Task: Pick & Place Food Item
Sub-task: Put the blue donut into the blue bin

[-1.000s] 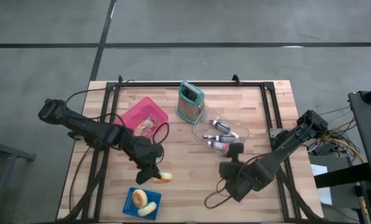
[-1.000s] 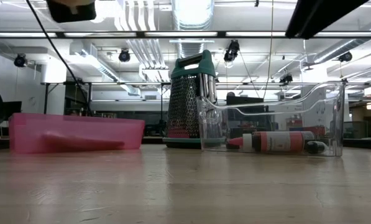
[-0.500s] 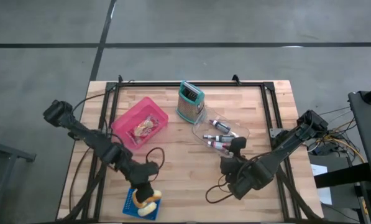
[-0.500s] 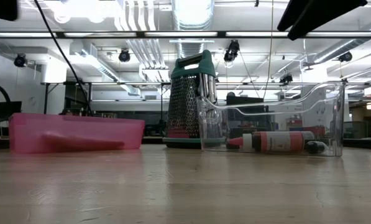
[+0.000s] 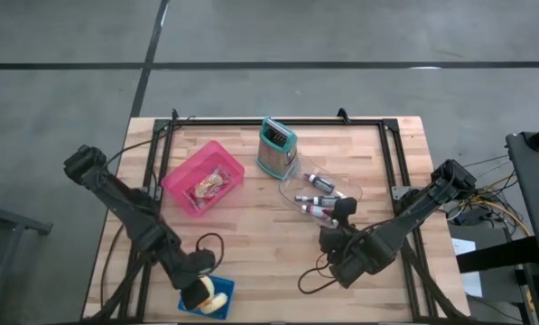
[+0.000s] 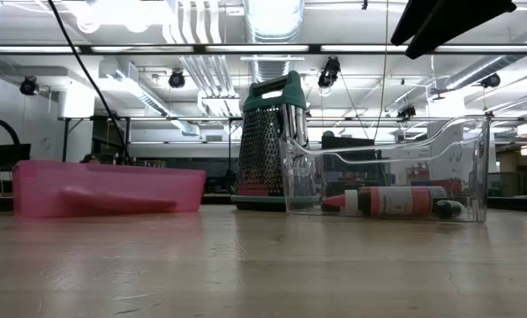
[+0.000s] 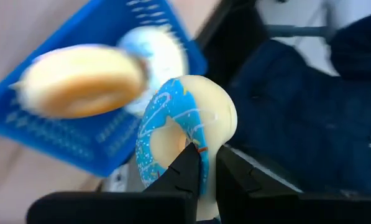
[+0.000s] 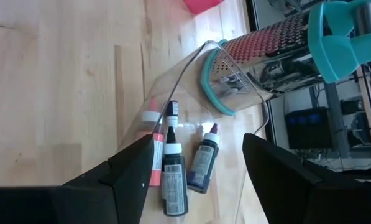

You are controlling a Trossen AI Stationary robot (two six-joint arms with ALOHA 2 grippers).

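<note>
The left gripper (image 7: 201,165) pinches a cream doughnut with blue icing (image 7: 184,127), hanging above the small blue plastic basket (image 5: 222,291) at the wooden table's (image 5: 269,253) near edge, where a plain yellow doughnut (image 7: 79,79) lies. The right gripper (image 8: 197,158) hovers with fingers spread near the clear plastic bin (image 5: 328,194) of small bottles (image 8: 173,180).
</note>
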